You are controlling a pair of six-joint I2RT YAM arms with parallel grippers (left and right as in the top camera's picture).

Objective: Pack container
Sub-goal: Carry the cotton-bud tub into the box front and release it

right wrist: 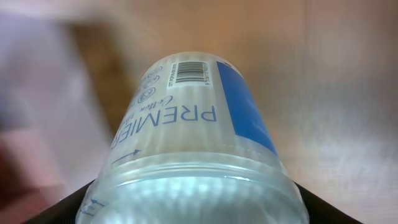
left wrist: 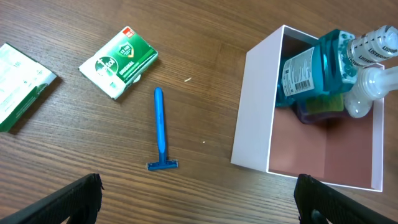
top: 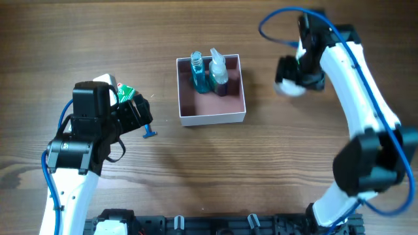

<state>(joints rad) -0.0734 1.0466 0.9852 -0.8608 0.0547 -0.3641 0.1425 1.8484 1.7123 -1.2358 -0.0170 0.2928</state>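
Note:
The container [top: 211, 117] is a white square box with a pink inside at the table's middle; a blue bottle [top: 198, 73] and a purple spray bottle [top: 219, 72] stand in its far part. It also shows in the left wrist view [left wrist: 252, 134]. My right gripper [top: 292, 79] is shut on a round clear jar [right wrist: 193, 143] with a blue label, held above the table right of the container. My left gripper [left wrist: 198, 202] is open and empty, above a blue razor [left wrist: 160, 127] that lies left of the container.
A green packet [left wrist: 118, 61] lies beyond the razor, and a white-green packet [left wrist: 18, 84] lies at the far left. In the overhead view the green packet [top: 125, 94] sits by my left arm.

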